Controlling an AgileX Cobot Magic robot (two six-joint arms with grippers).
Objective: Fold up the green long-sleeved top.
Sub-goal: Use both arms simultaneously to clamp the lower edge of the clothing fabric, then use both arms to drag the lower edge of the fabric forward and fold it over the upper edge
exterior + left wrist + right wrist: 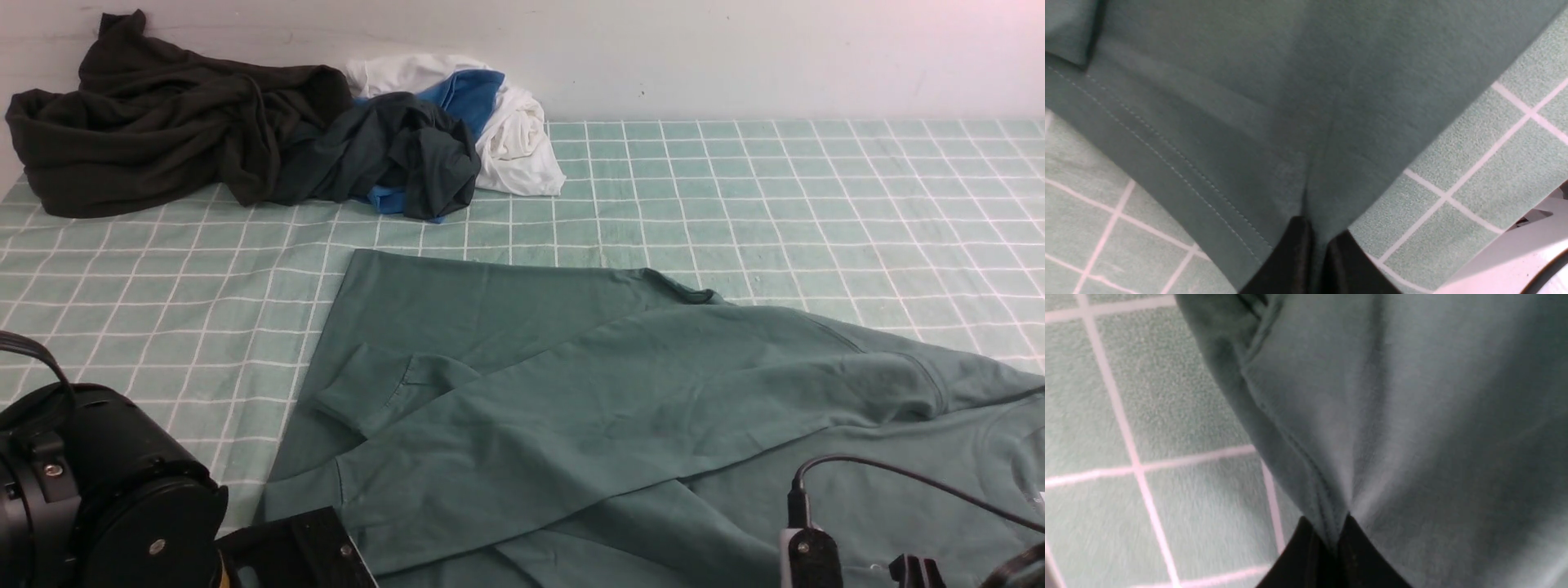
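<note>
Left claw [1316,239] and right claw [1337,535] pinch the green long-sleeved top [653,392]; tag [1039,496] unreadable.

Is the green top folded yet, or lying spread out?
Partly folded: the green long-sleeved top lies mostly spread, with one sleeve laid across its body.

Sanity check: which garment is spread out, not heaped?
The green long-sleeved top, nearest the robot; the dark, blue and white clothes pile sits bunched behind.
</note>
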